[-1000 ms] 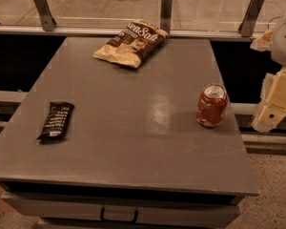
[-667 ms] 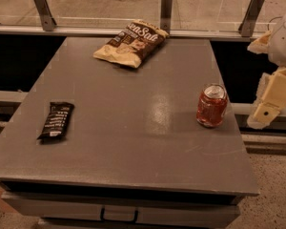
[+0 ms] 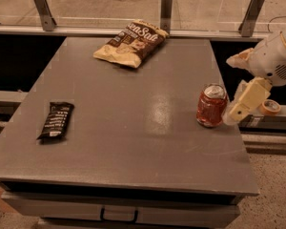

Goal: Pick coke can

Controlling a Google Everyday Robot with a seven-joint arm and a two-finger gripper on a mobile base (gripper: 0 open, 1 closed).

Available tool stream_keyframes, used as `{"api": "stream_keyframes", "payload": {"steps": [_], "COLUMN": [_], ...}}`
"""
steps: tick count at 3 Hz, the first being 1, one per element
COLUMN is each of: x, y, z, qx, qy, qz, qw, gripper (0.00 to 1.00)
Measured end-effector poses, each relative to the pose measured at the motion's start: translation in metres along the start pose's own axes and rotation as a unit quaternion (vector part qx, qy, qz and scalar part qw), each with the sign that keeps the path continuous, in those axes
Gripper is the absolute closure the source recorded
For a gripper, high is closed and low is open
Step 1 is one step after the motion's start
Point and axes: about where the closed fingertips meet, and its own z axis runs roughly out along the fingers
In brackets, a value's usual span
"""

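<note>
The coke can (image 3: pixel 211 105) is a small red can with a silver top. It stands upright near the right edge of the grey table (image 3: pixel 133 142). My gripper (image 3: pixel 232 116) hangs from the white arm at the right. It is just to the right of the can, at about the can's height, with its tip close to the can's side. It holds nothing that I can see.
A tan and brown chip bag (image 3: pixel 131 42) lies at the back middle of the table. A dark snack bar (image 3: pixel 56 120) lies at the left. A roll of tape (image 3: pixel 270 107) sits on a ledge behind the arm. A railing with glass runs along the far edge.
My gripper has moved left and a little down, from beyond the table's right edge to right beside the can. The can, bag and bar have not moved.
</note>
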Motion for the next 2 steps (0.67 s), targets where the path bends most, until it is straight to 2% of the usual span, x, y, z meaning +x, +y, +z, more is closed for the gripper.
{"api": "stream_keyframes", "payload": {"steps": [1, 2], "x": [-0.010, -0.018], "y": [-0.001, 0.010], "z": [0.018, 0.028], "qx": [-0.018, -0.036], "qy": [-0.056, -0.088], "qz": [0.016, 0.031], "qw": [0.9982, 0.9949], "gripper": [0.00, 0.00]}}
